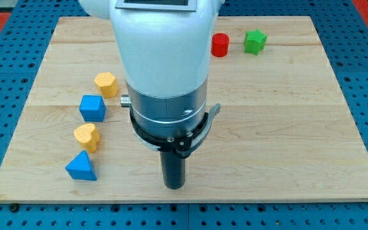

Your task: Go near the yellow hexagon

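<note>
A: Item one, the yellow hexagon (106,84). Where was it?

B: On the wooden board (286,128), in the view's left part, lying flat. Every other place below was taken from that hexagon.

A: Nearest neighbours?

B: A blue cube (92,108), just below it and slightly to the view's left, near but whether touching could not be told. Below the cube, a yellow heart-shaped block (86,137). Below that again, a blue triangular block (81,167), lowest in the column.

A: And my tip?

B: My tip (174,186) stood well apart from the hexagon, toward the view's right and far lower, near the board's bottom edge. It touched no block.

A: The claw's state?

B: There was no claw to log; the arm (161,57) ended in a plain dark rod, holding nothing.

A: Remaining stock?

B: A red cylinder (220,45) and a green star-shaped block (255,41), both far to the view's right of the hexagon and higher, side by side, apart from each other.
</note>
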`<state>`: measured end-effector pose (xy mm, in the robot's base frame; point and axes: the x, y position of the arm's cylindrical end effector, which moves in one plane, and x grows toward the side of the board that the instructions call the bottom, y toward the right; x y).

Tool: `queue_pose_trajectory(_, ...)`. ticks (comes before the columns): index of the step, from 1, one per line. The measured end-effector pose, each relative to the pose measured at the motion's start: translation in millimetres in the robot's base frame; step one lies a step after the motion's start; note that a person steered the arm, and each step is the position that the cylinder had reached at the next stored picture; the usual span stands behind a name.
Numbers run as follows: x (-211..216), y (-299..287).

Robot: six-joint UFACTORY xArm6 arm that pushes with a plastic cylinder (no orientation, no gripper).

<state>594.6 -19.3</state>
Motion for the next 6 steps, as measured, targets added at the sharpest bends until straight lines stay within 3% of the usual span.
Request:
queue_pose_trajectory(2,-5,58)
queue_pose_trajectory(4,-5,64)
queue_pose_trajectory(5,-26,64)
queue_pose_trajectory(6,-74,61)
